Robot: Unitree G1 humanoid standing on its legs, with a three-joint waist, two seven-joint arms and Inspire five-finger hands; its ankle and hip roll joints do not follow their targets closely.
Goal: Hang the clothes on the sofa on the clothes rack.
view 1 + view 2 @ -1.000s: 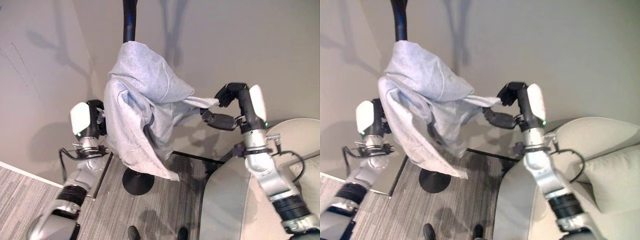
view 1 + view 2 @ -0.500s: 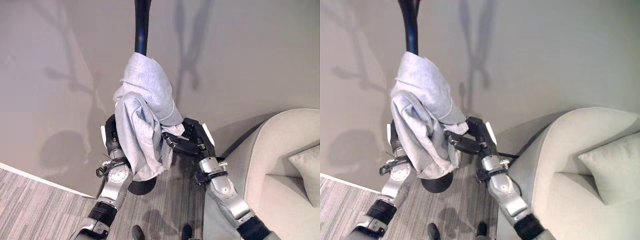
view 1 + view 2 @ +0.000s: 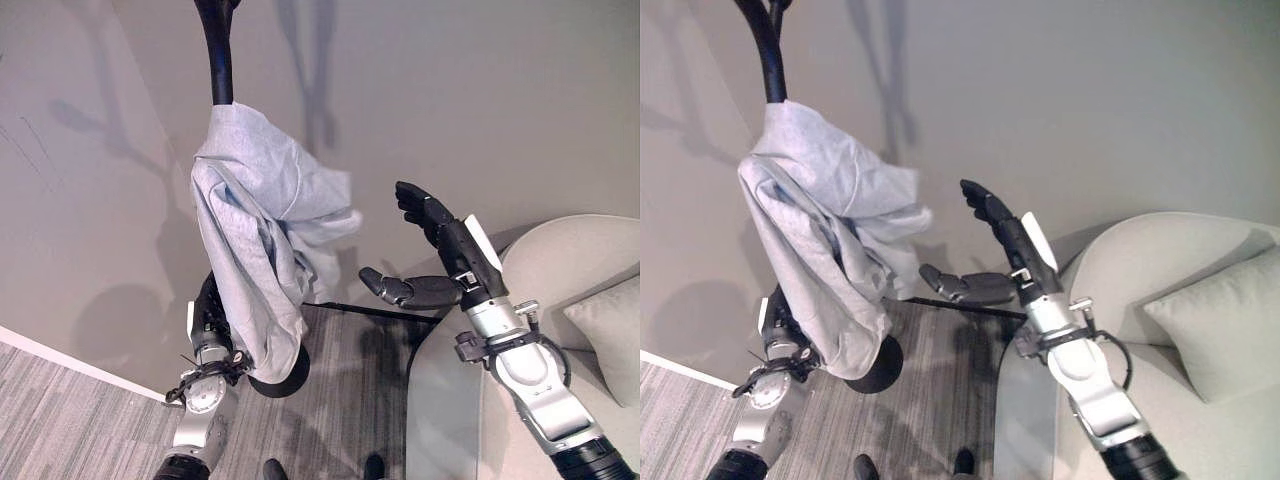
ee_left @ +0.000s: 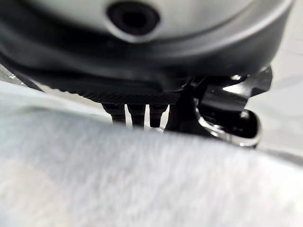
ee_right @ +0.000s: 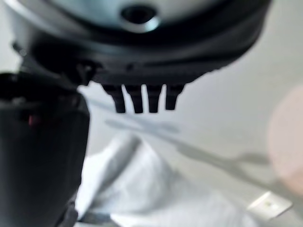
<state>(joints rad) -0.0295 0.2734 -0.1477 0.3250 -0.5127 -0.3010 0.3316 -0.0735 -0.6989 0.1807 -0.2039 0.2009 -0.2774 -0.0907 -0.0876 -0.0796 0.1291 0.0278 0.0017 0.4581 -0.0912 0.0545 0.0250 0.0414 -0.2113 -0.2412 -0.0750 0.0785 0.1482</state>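
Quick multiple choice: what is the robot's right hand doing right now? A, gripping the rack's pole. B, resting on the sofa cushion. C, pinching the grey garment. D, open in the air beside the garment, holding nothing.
D: the right hand has its fingers spread, with bare wall between it and the grey garment draped on the black rack.

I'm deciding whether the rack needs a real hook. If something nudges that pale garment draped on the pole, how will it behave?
The pale garment is probably floppy: it hangs in loose folds down the black rack pole. It looks light and thin, so a nudge would likely swing it. Merely draped, it may slip off. The right hand is open, clear of it.
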